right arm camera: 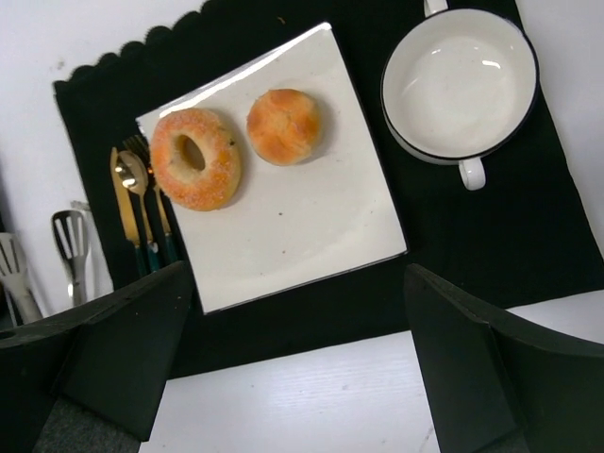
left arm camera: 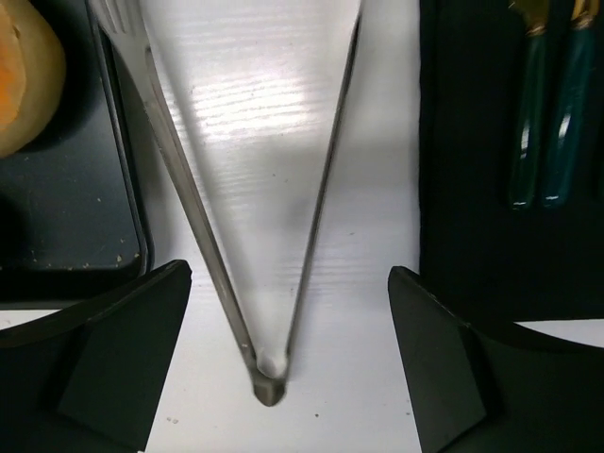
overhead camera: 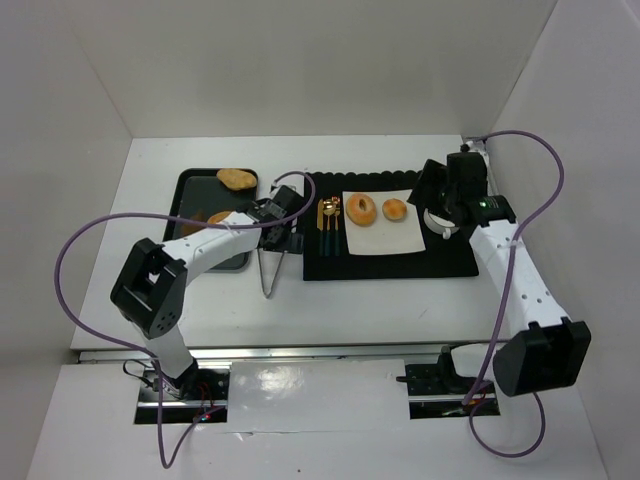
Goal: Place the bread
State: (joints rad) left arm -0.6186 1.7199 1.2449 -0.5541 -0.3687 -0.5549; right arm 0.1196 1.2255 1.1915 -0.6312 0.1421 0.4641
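Note:
Two breads lie on the white square plate (overhead camera: 383,238): a sugared ring doughnut (overhead camera: 361,210) and a round bun (overhead camera: 396,210). They also show in the right wrist view, doughnut (right arm camera: 196,158) and bun (right arm camera: 284,125). Another bread (overhead camera: 237,179) lies on the black tray (overhead camera: 192,190); one more (overhead camera: 218,218) is partly hidden by my left arm. Metal tongs (overhead camera: 270,265) lie on the table between tray and mat. My left gripper (overhead camera: 278,228) is open and empty, its fingers either side of the tongs (left arm camera: 311,236). My right gripper (overhead camera: 440,195) is open and empty above the mat.
A black placemat (overhead camera: 440,262) holds the plate, gold and teal cutlery (overhead camera: 330,222) and a white cup (overhead camera: 440,218), which shows empty in the right wrist view (right arm camera: 460,83). White walls enclose the table on three sides.

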